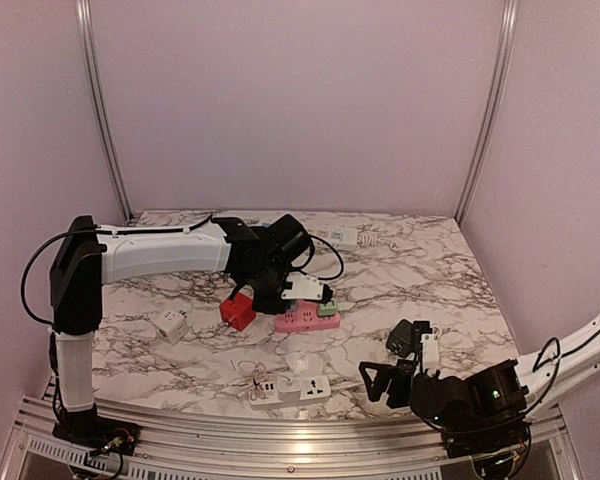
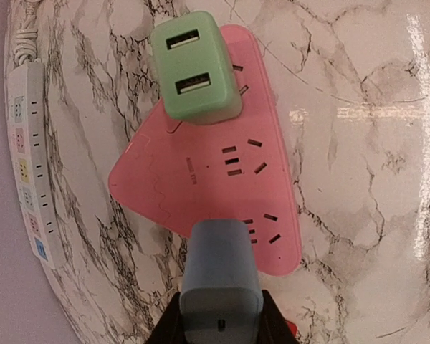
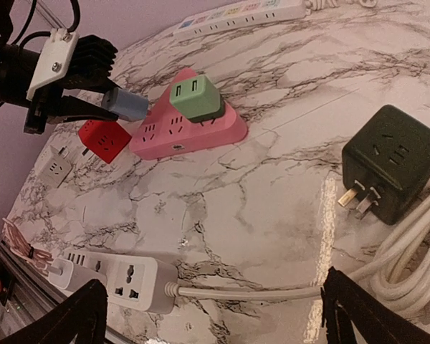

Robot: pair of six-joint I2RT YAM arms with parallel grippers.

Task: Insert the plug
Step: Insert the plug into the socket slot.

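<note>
Alignment stage: the blue-grey plug point(image 2: 218, 276) is gripped between the closed fingers of the left gripper point(image 2: 220, 322) over a free corner of the pink triangular power strip point(image 2: 193, 179), another corner being occupied by a green adapter point(image 2: 196, 68). The right gripper point(image 3: 211, 283) is held wide open and empty, well apart. Next, the hidden prongs would probably have to be matched to a free socket and pressed straight down

The left arm point(image 1: 160, 255) is built of white shells joined by black joints, with a black cable point(image 1: 24, 285) looped beside its shoulder. A white bracket point(image 3: 54, 51) fixed by a screw is carried at its wrist. The right arm point(image 1: 480, 398) is shown black, with one white link.
</note>
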